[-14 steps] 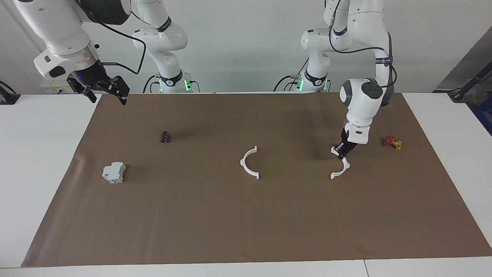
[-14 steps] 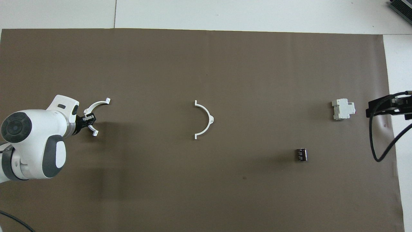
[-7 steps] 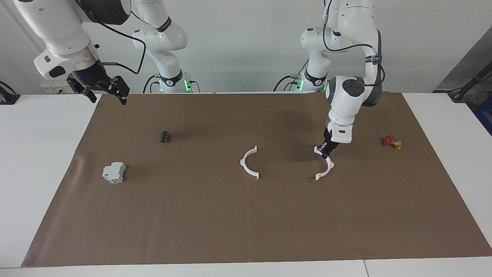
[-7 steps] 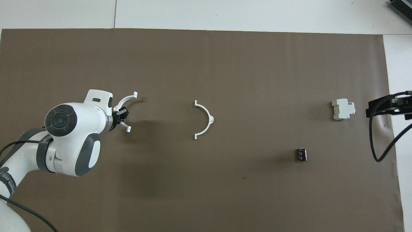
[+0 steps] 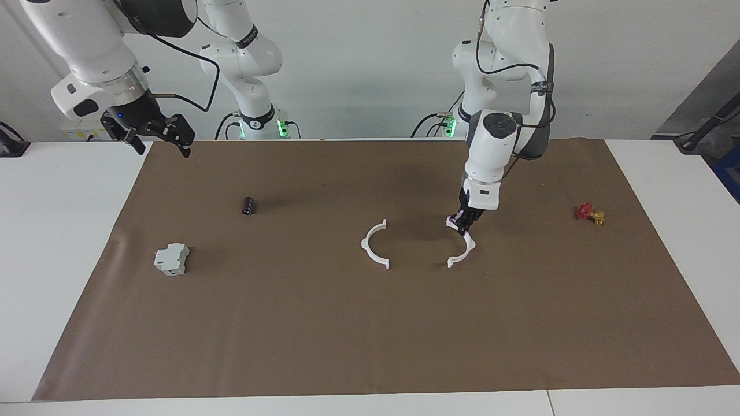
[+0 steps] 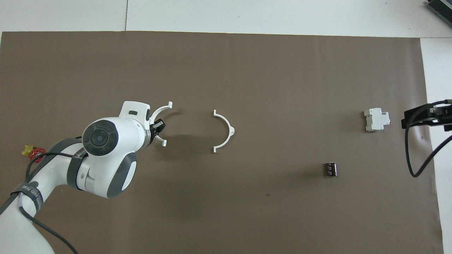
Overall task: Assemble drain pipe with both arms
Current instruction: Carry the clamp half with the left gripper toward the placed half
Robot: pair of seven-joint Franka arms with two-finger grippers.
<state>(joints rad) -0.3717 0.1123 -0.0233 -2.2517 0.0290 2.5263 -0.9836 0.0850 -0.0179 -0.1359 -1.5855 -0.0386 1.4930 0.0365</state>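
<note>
while one half-ring (image 5: pixel 463 249) is gripped by the left gripper (image 5: pixel 462 222) near the mat's middle, just beside the resting half-ring (image 5: pixel 374 245), joining is not done. right gripper (image 5: pixel 157 134) is parked spread open at the mat's side edge.

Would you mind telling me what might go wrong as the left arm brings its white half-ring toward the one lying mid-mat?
The left pincer grips its thin white plastic half-ring near one end tab, so the free end may swing and miss. Nothing holds the other white half-ring on the brown mat, since the right pincer waits over the mat's side edge; a push might slide it instead of joining it.
</note>
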